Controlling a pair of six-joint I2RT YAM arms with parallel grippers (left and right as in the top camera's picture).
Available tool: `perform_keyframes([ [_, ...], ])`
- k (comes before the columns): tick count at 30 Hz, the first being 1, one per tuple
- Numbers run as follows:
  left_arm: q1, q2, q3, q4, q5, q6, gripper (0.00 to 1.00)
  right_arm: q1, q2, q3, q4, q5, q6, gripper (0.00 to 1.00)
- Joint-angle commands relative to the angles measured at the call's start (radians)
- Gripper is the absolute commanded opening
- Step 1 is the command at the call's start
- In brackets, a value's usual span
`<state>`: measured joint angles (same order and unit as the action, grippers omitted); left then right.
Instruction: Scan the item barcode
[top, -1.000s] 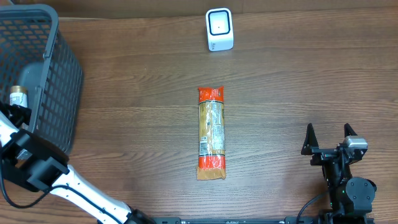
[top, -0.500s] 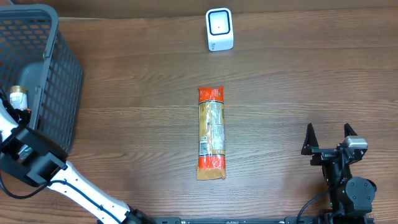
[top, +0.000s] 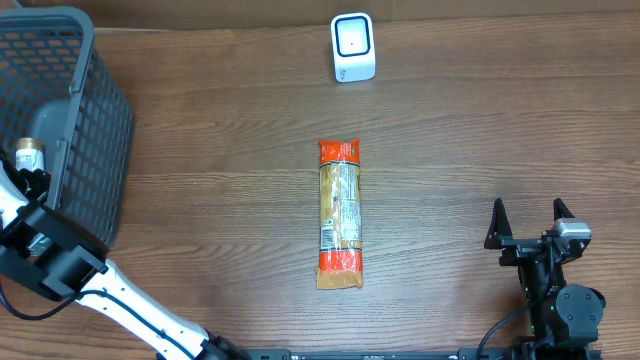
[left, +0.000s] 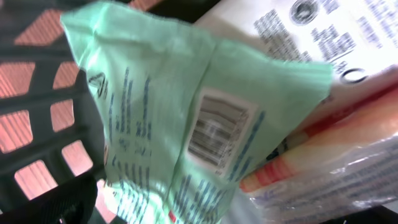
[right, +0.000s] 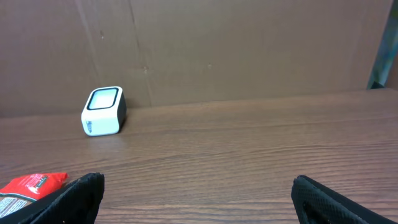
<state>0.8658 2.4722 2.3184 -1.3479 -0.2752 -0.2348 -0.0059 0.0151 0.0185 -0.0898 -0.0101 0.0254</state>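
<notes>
A long packet with orange ends (top: 339, 213) lies flat in the middle of the table; its red end (right: 31, 185) shows in the right wrist view. The white scanner (top: 353, 47) stands at the back, also seen as a small white box (right: 104, 111). My left arm (top: 28, 157) reaches into the grey basket (top: 85, 90). Its camera is close over a pale green packet (left: 155, 93) with a barcode (left: 214, 127). Both dark fingers show, at the two lower corners, so the jaws stand open. My right gripper (top: 528, 208) rests open and empty at the front right.
Inside the basket, a white packet (left: 298, 31) and a clear wrapped pack with red print (left: 336, 149) lie beside the green one. A brown cardboard wall (right: 249, 50) closes the table's far side.
My left arm has shifted slightly at the basket's edge. The right arm, the packet on the table and the scanner have not moved.
</notes>
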Motion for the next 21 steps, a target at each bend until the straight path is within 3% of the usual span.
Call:
perform_keyframes([
  [1, 0.008, 0.008, 0.000, 0.017, 0.014, 0.030, 1.00, -0.002, -0.008, -0.010, 0.006, 0.012, -0.004, 1.00],
  [15, 0.004, 0.008, -0.099, 0.118, 0.101, 0.030, 0.99, -0.002, -0.008, -0.010, 0.006, 0.012, -0.004, 1.00],
  [17, 0.003, 0.008, -0.129, 0.133, 0.101, 0.030, 0.89, -0.002, -0.008, -0.010, 0.006, 0.012, -0.004, 1.00],
  [21, 0.002, 0.005, -0.141, 0.132, 0.114, 0.039, 0.55, -0.002, -0.008, -0.010, 0.006, 0.012, -0.004, 1.00],
])
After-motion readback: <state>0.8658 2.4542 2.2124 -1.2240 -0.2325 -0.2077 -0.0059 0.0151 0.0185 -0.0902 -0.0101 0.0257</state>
